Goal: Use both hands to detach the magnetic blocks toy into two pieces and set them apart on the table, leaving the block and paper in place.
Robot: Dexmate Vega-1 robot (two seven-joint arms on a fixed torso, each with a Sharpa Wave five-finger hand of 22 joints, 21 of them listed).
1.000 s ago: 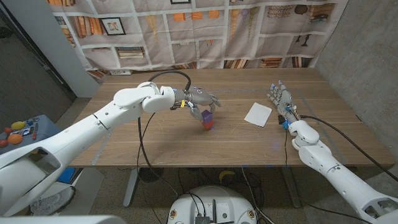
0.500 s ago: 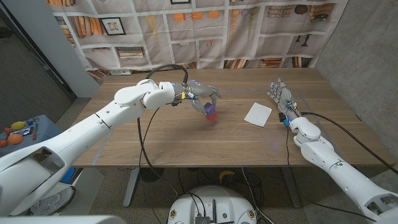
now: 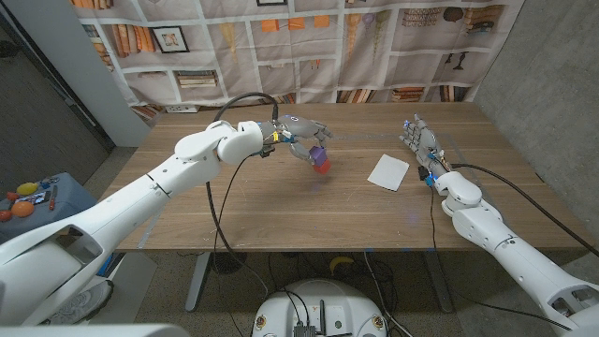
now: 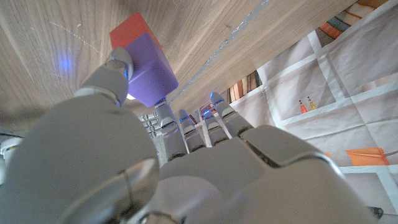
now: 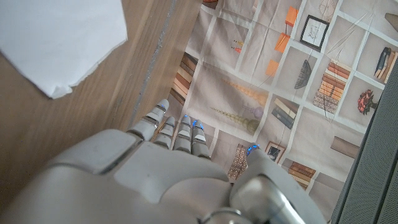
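The magnetic blocks toy (image 3: 320,160) is held off the table by the left hand (image 3: 301,137), pinched between thumb and fingers; it is seen as two joined cubes, a purple one nearer the hand and a red one beyond it; its long axis is tilted, the red end pointing down and toward the robot's right in the head view; in the left wrist view the toy (image 4: 142,58) is seen with the purple cube against the fingertips (image 4: 118,64) and the red cube farthest from the palm; the two pieces are joined. A faint shadow is cast on the wooden table (image 3: 281,211) beneath it; wide bare wood lies in front of and beside the toy, and the far table edge is well behind it. A white paper (image 3: 388,172) lies near the right side, just beside the right hand (image 3: 419,145); that hand holds nothing, its fingers extended and slightly apart; the paper (image 5: 59,40) is seen in the right wrist view, apart from the fingers.
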